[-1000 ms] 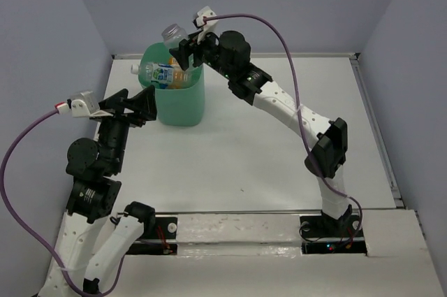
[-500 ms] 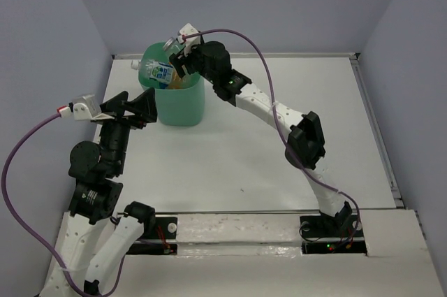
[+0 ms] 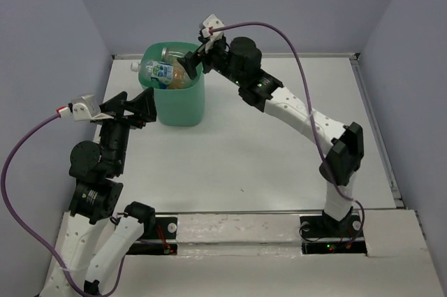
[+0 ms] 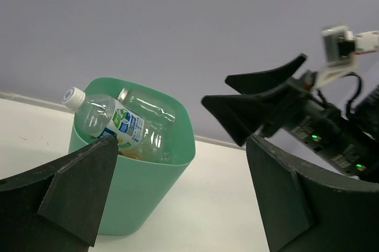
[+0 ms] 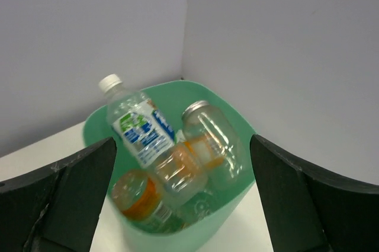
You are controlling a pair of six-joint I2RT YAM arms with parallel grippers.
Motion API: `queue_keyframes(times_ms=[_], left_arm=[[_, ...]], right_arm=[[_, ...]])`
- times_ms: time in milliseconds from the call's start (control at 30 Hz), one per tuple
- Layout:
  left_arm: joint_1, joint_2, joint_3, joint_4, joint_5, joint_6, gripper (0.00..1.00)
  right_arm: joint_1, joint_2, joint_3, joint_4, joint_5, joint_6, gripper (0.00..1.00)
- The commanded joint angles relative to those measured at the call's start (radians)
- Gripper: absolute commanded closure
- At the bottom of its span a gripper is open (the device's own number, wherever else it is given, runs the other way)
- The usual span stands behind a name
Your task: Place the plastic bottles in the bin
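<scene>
The mint-green bin (image 3: 180,105) stands at the table's far left. Several plastic bottles lie in it: a clear one with a blue-white label (image 5: 141,128) whose white cap sticks over the rim, a clear unlabelled one (image 5: 218,138), a clear orange-tinted one (image 5: 180,168) and an orange one (image 5: 137,200). My right gripper (image 3: 196,59) is open and empty just above the bin's right rim; in its wrist view it (image 5: 180,204) looks down into the bin. My left gripper (image 3: 147,109) is open and empty, just left of the bin; in its own view it (image 4: 177,198) frames the bin (image 4: 139,193).
Grey walls close off the back and the sides, with the bin near the back-left corner. A raised white ledge (image 3: 370,112) runs along the table's near edge. The right arm (image 3: 293,112) spans diagonally over the table.
The right gripper carried the clear unlabelled bottle over the bin, let it go into the bin, and drew back slightly right, now open. The left arm has not moved.
</scene>
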Motion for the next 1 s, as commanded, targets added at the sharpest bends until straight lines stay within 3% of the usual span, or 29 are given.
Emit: queue_keyframes(times_ms=[0, 133, 233, 267, 433, 533, 733, 967], left_arm=[[0.001, -0.009, 0.025, 0.033, 0.007, -0.007, 0.01], [0.001, -0.019, 0.021, 0.015, 0.045, -0.015, 0.01], [0.001, -0.027, 0.018, -0.014, 0.129, -0.052, 0.01], [0.001, -0.030, 0.016, -0.017, 0.151, -0.059, 0.01], [0.001, -0.055, 0.016, -0.039, 0.287, -0.082, 0.01], [0.001, -0.076, 0.004, -0.066, 0.332, -0.090, 0.01], [0.001, -0.111, -0.076, -0.091, 0.370, -0.122, 0.01], [0.001, -0.078, -0.076, -0.054, 0.378, -0.138, 0.01]], right_arm=[[-0.002, -0.232, -0.241, 0.079, -0.053, 0.127, 0.00], [0.019, -0.520, -0.594, 0.130, -0.093, 0.216, 0.00], [0.029, -0.822, -0.837, 0.090, -0.098, 0.311, 0.00], [0.029, -0.823, -0.882, 0.058, -0.098, 0.325, 0.00], [0.029, -1.216, -1.060, -0.221, -0.066, 0.364, 0.00], [0.029, -1.401, -1.139, -0.357, 0.039, 0.393, 0.00], [0.029, -1.575, -1.217, -0.465, 0.129, 0.465, 0.00], [0.029, -1.523, -1.078, -0.458, 0.183, 0.427, 0.00]])
